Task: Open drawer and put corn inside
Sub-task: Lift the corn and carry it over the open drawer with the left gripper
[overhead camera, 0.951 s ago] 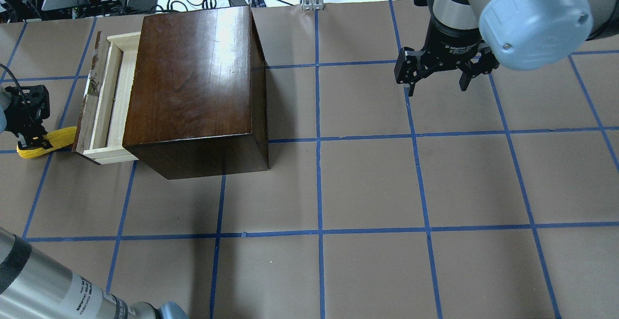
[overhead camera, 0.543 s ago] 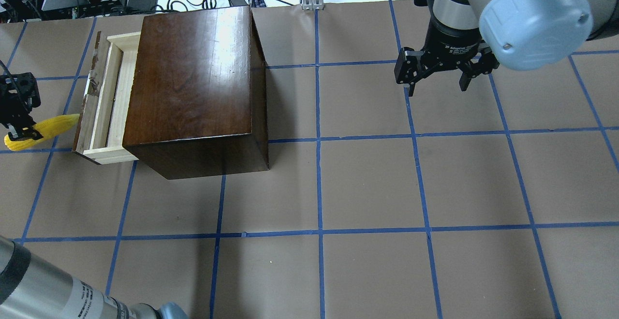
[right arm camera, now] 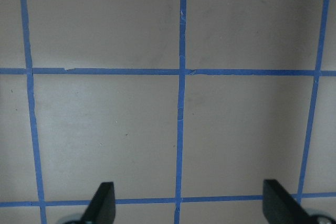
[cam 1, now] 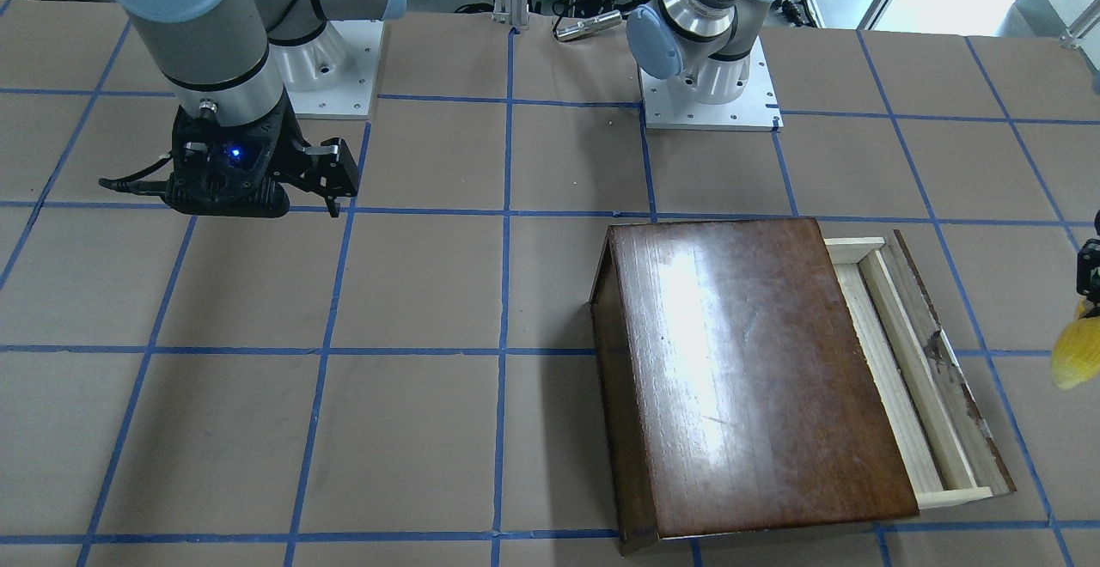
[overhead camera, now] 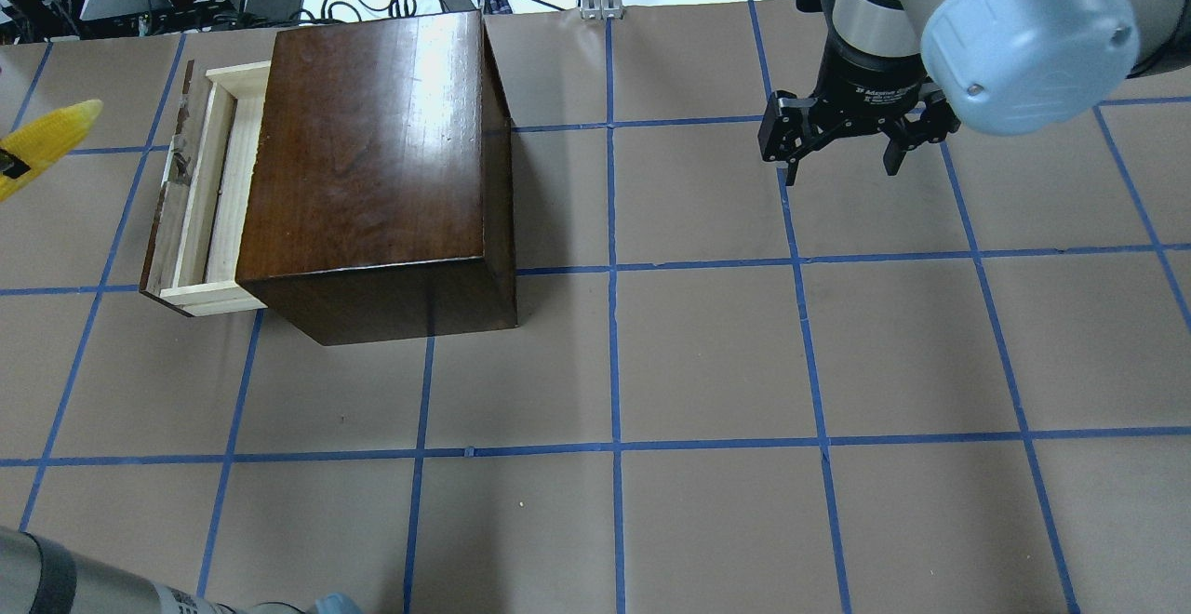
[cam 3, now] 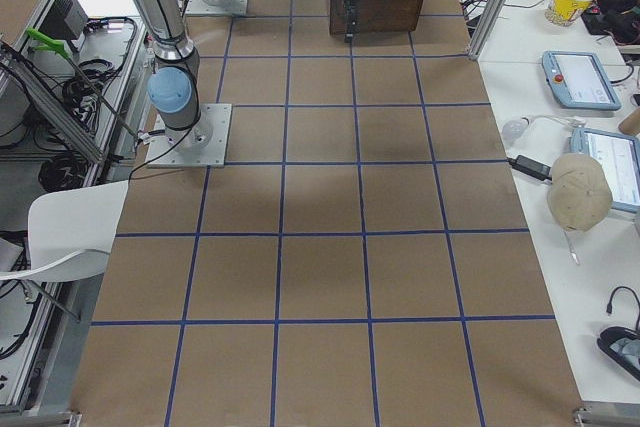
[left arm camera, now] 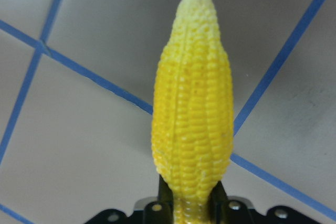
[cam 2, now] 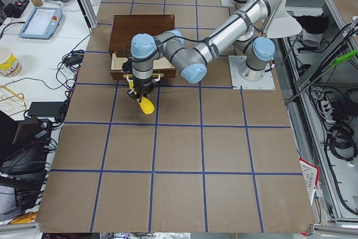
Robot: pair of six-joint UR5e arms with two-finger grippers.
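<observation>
Half finished: opened drawer (overhead camera: 198, 186) partway, holding corn (left arm camera: 193, 124) clamped in left gripper (left arm camera: 192, 203) beside drawer, yet to drop it inside. Parked right gripper (overhead camera: 842, 160) well apart, fingers spread.

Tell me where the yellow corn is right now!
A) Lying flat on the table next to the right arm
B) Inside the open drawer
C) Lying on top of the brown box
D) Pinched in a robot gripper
D: the corn is clamped near its middle by the left gripper, off to the side of the open drawer, whose visible part holds no corn.
</observation>
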